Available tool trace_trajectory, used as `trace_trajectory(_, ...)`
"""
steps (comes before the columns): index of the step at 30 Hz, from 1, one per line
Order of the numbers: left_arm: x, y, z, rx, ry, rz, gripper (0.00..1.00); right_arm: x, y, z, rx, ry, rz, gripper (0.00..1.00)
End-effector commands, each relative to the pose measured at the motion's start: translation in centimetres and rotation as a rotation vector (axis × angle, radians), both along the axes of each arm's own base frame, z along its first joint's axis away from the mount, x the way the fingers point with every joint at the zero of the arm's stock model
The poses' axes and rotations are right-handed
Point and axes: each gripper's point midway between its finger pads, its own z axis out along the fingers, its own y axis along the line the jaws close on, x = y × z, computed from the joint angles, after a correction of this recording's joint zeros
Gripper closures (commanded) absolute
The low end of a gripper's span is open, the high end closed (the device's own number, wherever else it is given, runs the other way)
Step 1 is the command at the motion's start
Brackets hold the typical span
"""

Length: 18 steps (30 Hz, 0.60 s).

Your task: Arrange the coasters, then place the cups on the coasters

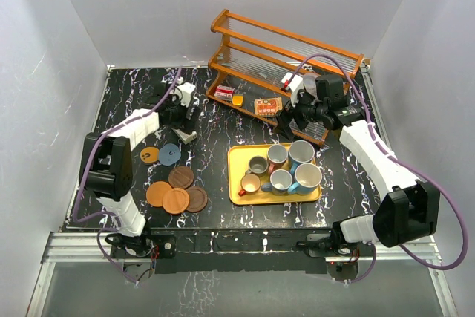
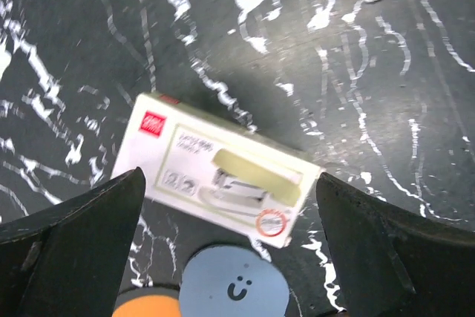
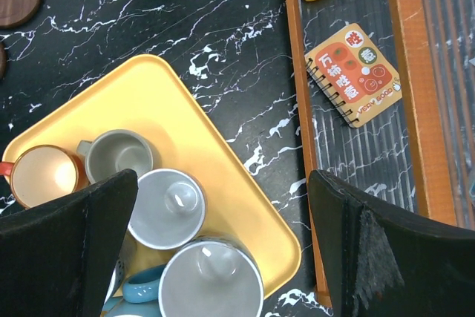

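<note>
A black table top (image 1: 223, 128) veined with white fills the middle of the top view. Plain white walls (image 1: 74, 20) close it in on the left, the right and the top. A metal rail (image 1: 223, 256) runs along the bottom edge.

At upper centre a wooden rack (image 1: 282, 42) with ribbed clear shelves stands tilted across the far side. On its lowest shelf lie a small red-and-white box (image 1: 225, 93), a yellow block (image 1: 237, 99) and an orange spiral notebook (image 1: 267, 106). A white stapler box (image 2: 215, 172) lies flat on the table left of centre, just above the blue-grey coaster (image 2: 234, 287) in the left wrist view.

There are six coasters (image 1: 176, 200), all at lower left, none with a cup on it. An orange one and the blue-grey one sit side by side. Below them are a dark brown one, two more orange and a second dark brown, these four touching or overlapping. All six cups (image 1: 280, 180) stand crowded in two rows of three on a yellow tray (image 1: 239, 155) at centre. The rows include blue, grey and one orange-brown (image 3: 41, 176).

The left gripper (image 2: 228, 180) hangs over the stapler box with its fingers spread wide and nothing between them. The right gripper (image 3: 223, 176) hangs over the tray's upper right corner beside the rack, equally wide and empty.
</note>
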Motion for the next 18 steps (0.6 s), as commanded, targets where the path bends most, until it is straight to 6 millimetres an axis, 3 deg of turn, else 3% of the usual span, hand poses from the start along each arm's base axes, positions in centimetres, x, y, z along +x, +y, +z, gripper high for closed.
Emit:
trace_trajectory(1, -0.3, 2.5, 1.7, -0.077, 0.014, 0.160, 0.01, 0.2, 0.6, 2.5, 0.037, -0.109, 0.035, 0.02)
trace_trajectory(7, 0.3, 3.6, -0.2, -0.146, 0.114, 0.268, 0.02, -0.1, 0.7, 2.5, 0.040, -0.109, 0.037, 0.02)
trace_trajectory(13, -0.2, 0.7, -1.9, -0.289, 0.245, 0.242, 0.11, 0.1, 0.6, 1.9, 0.036, -0.106, 0.031, 0.02)
trace_trajectory(18, -0.1, -3.1, -2.1, -0.420, 0.335, 0.189, 0.19, 0.2, 0.6, 1.5, 0.033, -0.099, 0.029, 0.02)
